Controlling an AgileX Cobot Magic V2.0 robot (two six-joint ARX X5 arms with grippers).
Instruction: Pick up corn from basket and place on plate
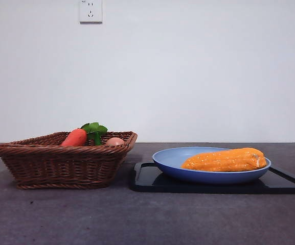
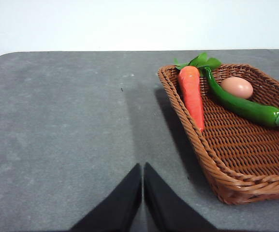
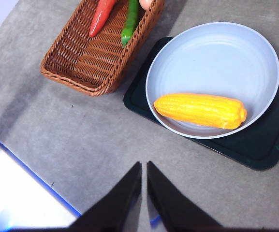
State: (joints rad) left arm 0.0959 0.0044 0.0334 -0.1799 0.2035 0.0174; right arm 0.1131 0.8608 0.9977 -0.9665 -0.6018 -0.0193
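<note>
In the front view, a brown wicker basket [image 1: 65, 158] sat on a grey surface [image 1: 137, 219], holding a carrot [image 1: 74, 138] with green leaves and a pale egg [image 1: 115, 141]. Just beside it, a light-blue plate [image 1: 173, 161] rested on a flat black tray [image 1: 147, 178], and the corn [image 1: 225, 160] lay lengthwise inside the plate, toward its right side. Only a dark arm tip showed at the top right corner. In the left wrist view, the left hand [image 2: 142, 166] hung over bare surface beside the basket [image 2: 236, 183], its two black jaws pressed together and holding nothing; the carrot [image 2: 192, 94], a long green pepper [image 2: 241, 104] and the egg [image 2: 236, 87] lay in the basket, with no corn among them. In the right wrist view, the right hand [image 3: 144, 164] hovered well above the surface, its jaws likewise pressed together, empty and touching nothing; below it the corn [image 3: 199, 110] lay fully within the plate [image 3: 216, 53], close against the near rim, with the tray [image 3: 265, 150] beneath and the basket [image 3: 100, 58] alongside. The placement looked complete, so the sound course seemed to be keeping both hands high and clear of the plate so the corn would not be nudged.
</note>
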